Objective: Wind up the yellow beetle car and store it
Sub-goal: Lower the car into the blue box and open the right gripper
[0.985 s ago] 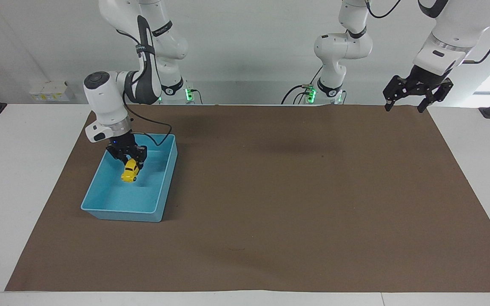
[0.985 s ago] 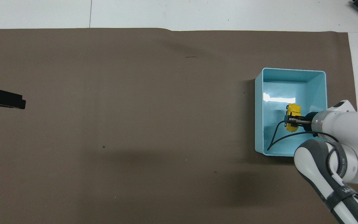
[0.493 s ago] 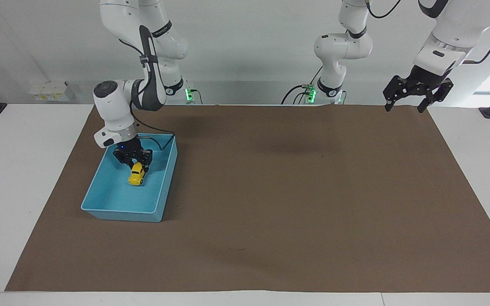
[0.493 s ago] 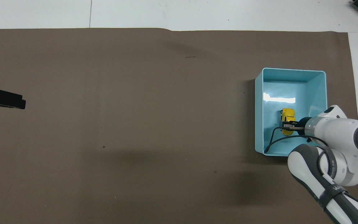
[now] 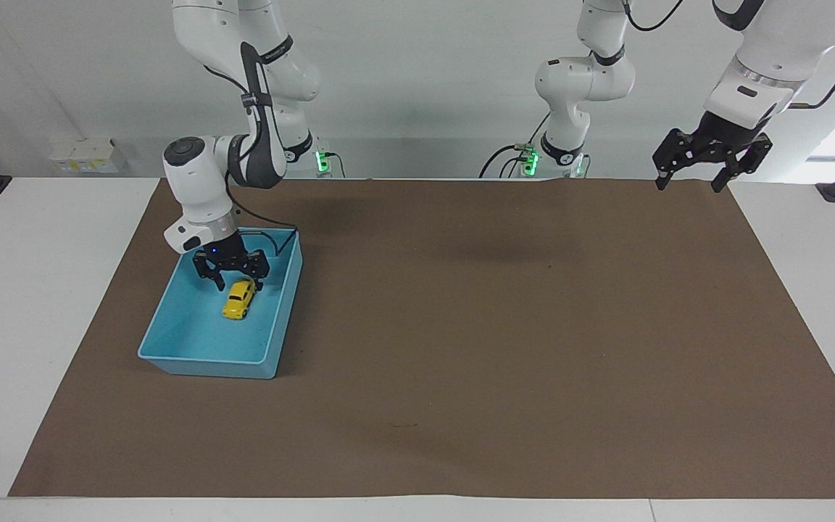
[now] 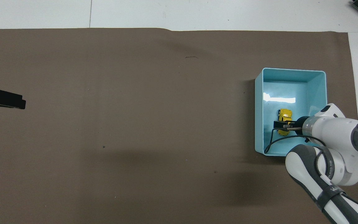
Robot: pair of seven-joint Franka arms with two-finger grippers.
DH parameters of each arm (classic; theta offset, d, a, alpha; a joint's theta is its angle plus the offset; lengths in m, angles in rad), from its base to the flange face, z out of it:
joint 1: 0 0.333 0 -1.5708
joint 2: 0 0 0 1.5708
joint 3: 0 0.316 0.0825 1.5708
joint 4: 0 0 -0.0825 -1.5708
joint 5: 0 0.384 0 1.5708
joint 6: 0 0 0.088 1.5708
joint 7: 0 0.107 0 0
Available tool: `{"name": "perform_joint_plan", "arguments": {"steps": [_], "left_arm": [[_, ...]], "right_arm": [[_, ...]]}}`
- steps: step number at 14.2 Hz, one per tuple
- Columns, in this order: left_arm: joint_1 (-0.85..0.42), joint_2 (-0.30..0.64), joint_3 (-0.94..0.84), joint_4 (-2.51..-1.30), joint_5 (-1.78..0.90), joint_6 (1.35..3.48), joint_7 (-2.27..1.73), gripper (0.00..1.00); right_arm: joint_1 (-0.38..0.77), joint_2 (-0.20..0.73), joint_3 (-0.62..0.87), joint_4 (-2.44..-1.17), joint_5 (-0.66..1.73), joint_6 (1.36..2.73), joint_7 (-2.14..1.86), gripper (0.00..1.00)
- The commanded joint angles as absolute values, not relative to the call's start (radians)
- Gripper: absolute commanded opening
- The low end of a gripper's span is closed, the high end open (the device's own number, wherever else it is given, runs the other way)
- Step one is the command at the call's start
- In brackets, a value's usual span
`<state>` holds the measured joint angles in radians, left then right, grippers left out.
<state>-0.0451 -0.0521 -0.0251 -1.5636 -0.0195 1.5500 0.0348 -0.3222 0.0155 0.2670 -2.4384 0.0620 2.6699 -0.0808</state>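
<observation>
The yellow beetle car (image 5: 238, 299) (image 6: 284, 119) lies on its wheels on the floor of the light blue tray (image 5: 204, 360) (image 6: 291, 73), at the right arm's end of the table. My right gripper (image 5: 235, 281) (image 6: 283, 125) hangs low inside the tray, just over the end of the car nearer the robots. It is open, with a finger to each side and no grip on the car. My left gripper (image 5: 687, 185) (image 6: 19, 103) waits open, raised over the mat's corner by its own base, holding nothing.
A brown mat (image 5: 461, 326) covers most of the white table, and the tray stands on it. The right arm's black cable (image 6: 272, 140) loops down into the tray. Small white boxes (image 5: 84, 154) sit at the table's edge nearest the robots.
My right gripper carried the car down to the tray floor, then opened and let it go. The car now rests level instead of hanging tilted. The left arm has not moved.
</observation>
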Motion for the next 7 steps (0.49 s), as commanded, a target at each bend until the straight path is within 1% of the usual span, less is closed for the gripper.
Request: {"name": "perform_joint_plan", "arguments": {"steps": [1, 4, 7], "left_arm": [[-0.034, -0.061, -0.032, -1.557, -0.014, 1.531, 0.046, 1.00], [-0.034, -0.061, -0.031, -1.557, -0.014, 1.531, 0.044, 1.00], [-0.034, -0.061, -0.031, -1.557, -0.014, 1.531, 0.046, 1.00]], "right_arm": [[-0.328, -0.047, 0.278, -2.409, 0.081, 2.593, -0.104, 1.00], [-0.330, -0.060, 0.275, -2.265, 0.077, 2.352, -0.066, 1.00], [-0.330, -0.060, 0.272, -2.131, 0.031, 2.159, 0.006, 1.00]]}}
